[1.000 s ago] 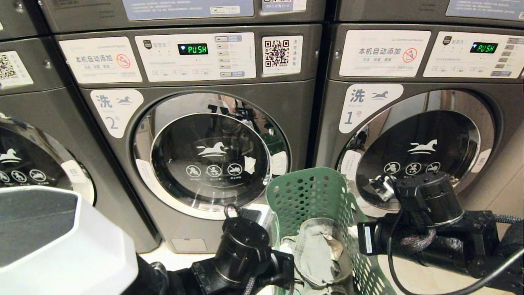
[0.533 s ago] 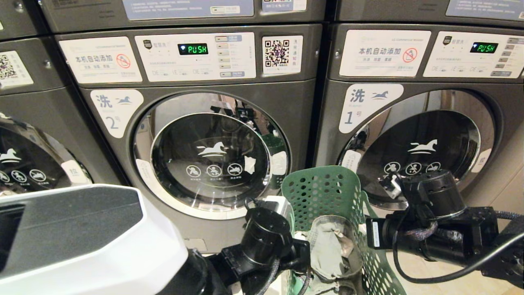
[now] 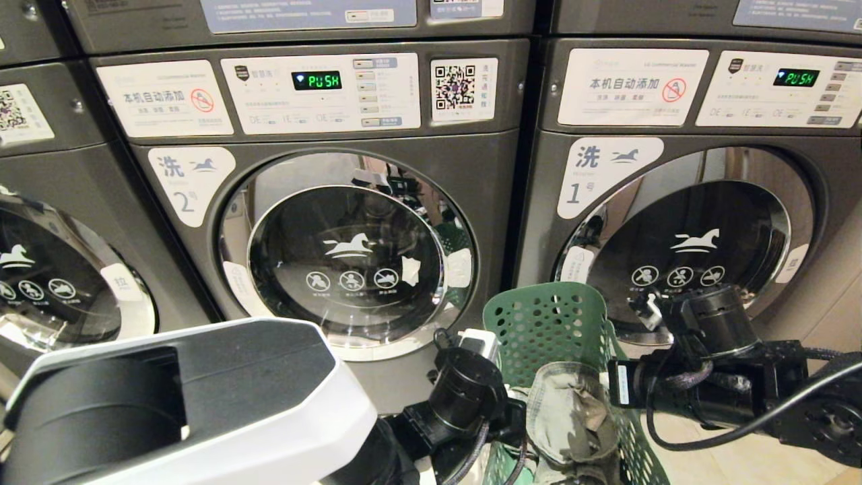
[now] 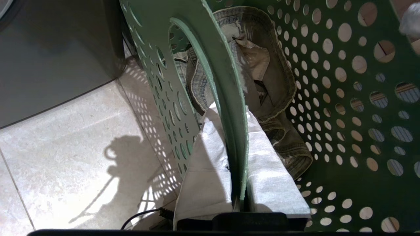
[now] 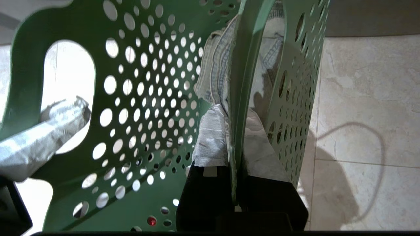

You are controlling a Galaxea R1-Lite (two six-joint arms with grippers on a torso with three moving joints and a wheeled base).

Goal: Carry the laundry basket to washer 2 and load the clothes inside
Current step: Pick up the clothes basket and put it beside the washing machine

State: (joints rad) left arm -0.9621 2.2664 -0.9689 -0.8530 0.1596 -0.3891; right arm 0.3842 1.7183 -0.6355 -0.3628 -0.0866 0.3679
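The dark grey front-loading washer marked 2 [image 3: 323, 222] is seen at centre-left with its round glass door closed. The left gripper [image 4: 238, 183] is pinched on one rim of the green perforated plastic laundry basket [image 3: 559, 323], held low before the washers. The crumpled grey-green clothes [image 3: 572, 417] are seen inside, and the right gripper [image 5: 234, 164] is clamped on the opposite rim.

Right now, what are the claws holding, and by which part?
Both hold the green laundry basket by its rim: the left claw is shut on one side wall's top edge, the right claw on the opposite one. Clothes lie inside.
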